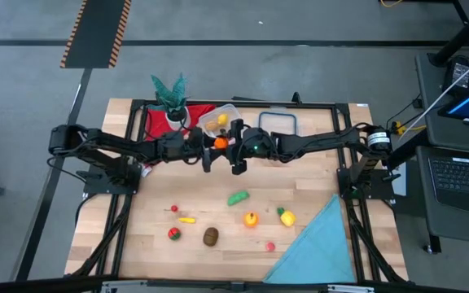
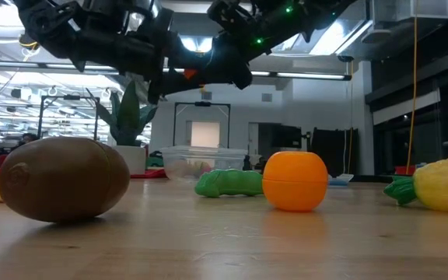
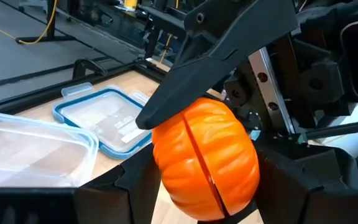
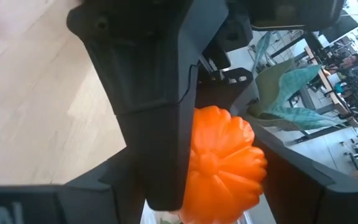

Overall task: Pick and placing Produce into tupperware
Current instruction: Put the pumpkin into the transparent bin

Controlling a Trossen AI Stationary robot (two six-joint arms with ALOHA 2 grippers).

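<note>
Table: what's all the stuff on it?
toy pumpkin: one, orange, held up beside the tupperware
tupperware: one, clear, far side, yellow piece inside
loose produce: eight, green, orange, yellow, pink, brown, red, near half
lid: one, clear with blue rim, right of the tupperware
potted plant: one, green, far left
red cloth: one, under the plant
blue cloth: one, near right corner
left gripper: closing on the pumpkin
right gripper: at the pumpkin too
</note>
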